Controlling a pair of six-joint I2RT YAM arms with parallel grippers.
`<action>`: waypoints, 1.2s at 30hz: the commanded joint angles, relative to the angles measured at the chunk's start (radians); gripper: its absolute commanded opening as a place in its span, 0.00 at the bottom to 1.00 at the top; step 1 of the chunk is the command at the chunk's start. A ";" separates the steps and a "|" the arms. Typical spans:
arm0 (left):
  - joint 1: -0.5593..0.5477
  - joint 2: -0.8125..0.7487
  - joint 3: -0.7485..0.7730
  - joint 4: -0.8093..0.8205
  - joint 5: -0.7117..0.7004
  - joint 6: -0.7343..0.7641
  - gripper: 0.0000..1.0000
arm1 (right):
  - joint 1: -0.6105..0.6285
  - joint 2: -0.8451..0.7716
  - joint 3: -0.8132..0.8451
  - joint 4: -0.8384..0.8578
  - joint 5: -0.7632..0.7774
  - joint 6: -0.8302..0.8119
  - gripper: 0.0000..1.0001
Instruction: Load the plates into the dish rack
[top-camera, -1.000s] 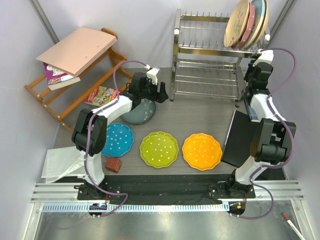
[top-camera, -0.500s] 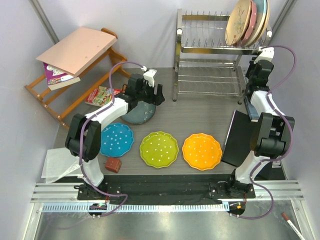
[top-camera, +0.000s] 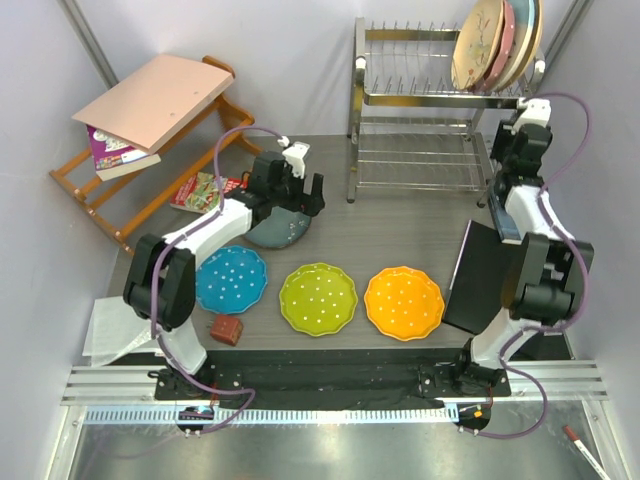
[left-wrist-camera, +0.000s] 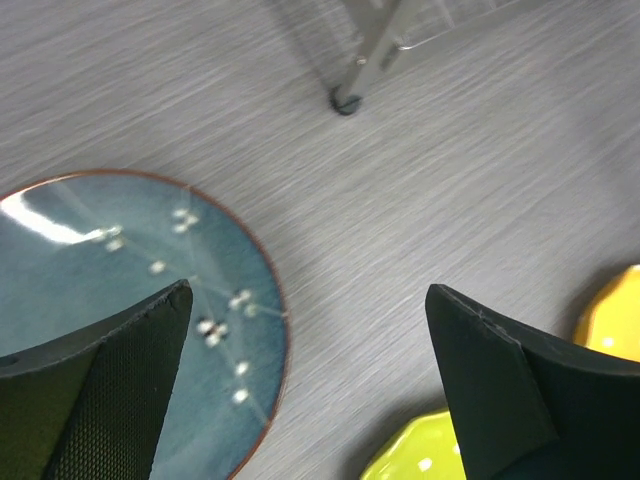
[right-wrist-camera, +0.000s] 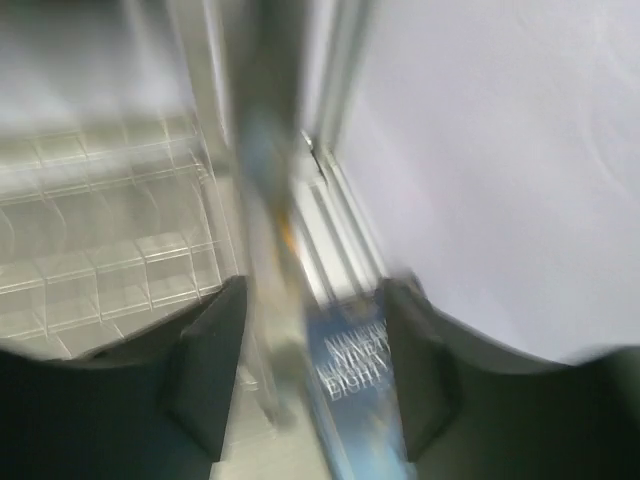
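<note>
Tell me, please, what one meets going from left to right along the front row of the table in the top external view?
blue plate → lime green plate → orange plate → black board

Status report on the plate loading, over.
Left gripper open over grey-blue plate, nothing held. Right gripper at dish rack, blurred, state unclear. Blue plate, green plate, orange plate on table, none racked. Decorated plates fill rack's top right.

The dish rack (top-camera: 420, 98) is shiny chrome wire and polished steel tube. The dark speckled plate (left-wrist-camera: 130, 250) has a glossy, light-catching glaze. The table (top-camera: 400, 230) is matt grey wood-grain, and the slanted shelf (top-camera: 62, 180) is smooth brown wood.
</note>
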 joint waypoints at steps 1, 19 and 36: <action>0.004 -0.133 -0.033 -0.065 -0.147 0.067 0.99 | -0.039 -0.260 -0.173 -0.193 -0.023 -0.097 0.70; 0.065 -0.339 -0.314 -0.355 0.162 0.079 0.99 | 0.273 -0.425 -0.266 -0.935 -0.827 -0.108 0.86; 0.084 -0.369 -0.439 -0.393 0.273 0.113 0.79 | 0.457 -0.462 -0.387 -0.747 -0.823 0.061 0.85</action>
